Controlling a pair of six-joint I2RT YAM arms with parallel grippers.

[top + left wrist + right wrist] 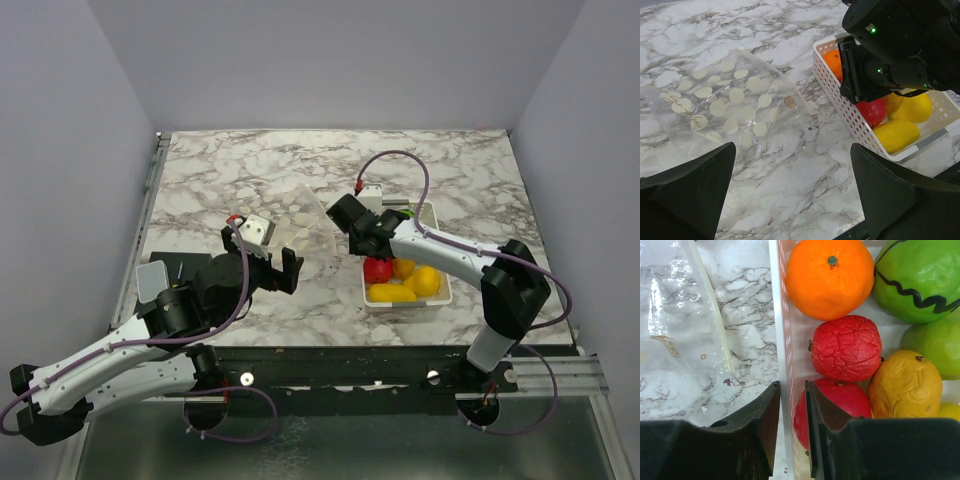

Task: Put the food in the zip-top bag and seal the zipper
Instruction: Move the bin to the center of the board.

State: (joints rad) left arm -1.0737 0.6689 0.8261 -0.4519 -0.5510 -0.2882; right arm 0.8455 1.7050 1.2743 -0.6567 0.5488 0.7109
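Beyond right gripper (792, 390) astride tray (782, 315): food (846, 347)

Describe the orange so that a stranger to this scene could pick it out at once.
On the marble table, find the white tray beside the clear dotted bag. The orange sits in the tray against the wall nearest the bag, beside a striped green ball. It alone is round and bright orange, with a small green stem dot.
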